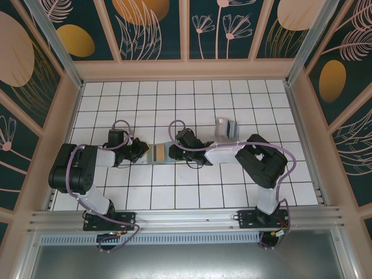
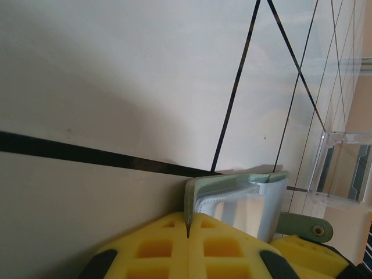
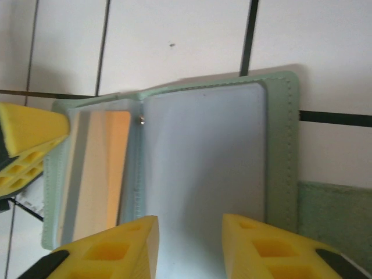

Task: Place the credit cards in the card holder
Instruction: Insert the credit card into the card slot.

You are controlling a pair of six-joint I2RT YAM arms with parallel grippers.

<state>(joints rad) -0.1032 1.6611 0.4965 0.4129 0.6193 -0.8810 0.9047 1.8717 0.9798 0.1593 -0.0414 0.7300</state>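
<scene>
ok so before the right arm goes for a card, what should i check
1. Sage-green folding card holder lies open on the tiles: ok.
2. Left gripper shut on the holder's edge: ok.
3. Right gripper jaws apart, nothing between them: ok.
4. Teal plastic cards waiting in the clear plastic tray: ok.
5. A card already seated in a sleeve: ok.

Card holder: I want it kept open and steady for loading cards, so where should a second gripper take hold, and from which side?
Probably the stitched green border of the card holder, at the end opposite the pinch of the left gripper. That rim is thin, flat and outside the pockets. The holder lies open on the tiles, so come in low from that outer end.
</scene>
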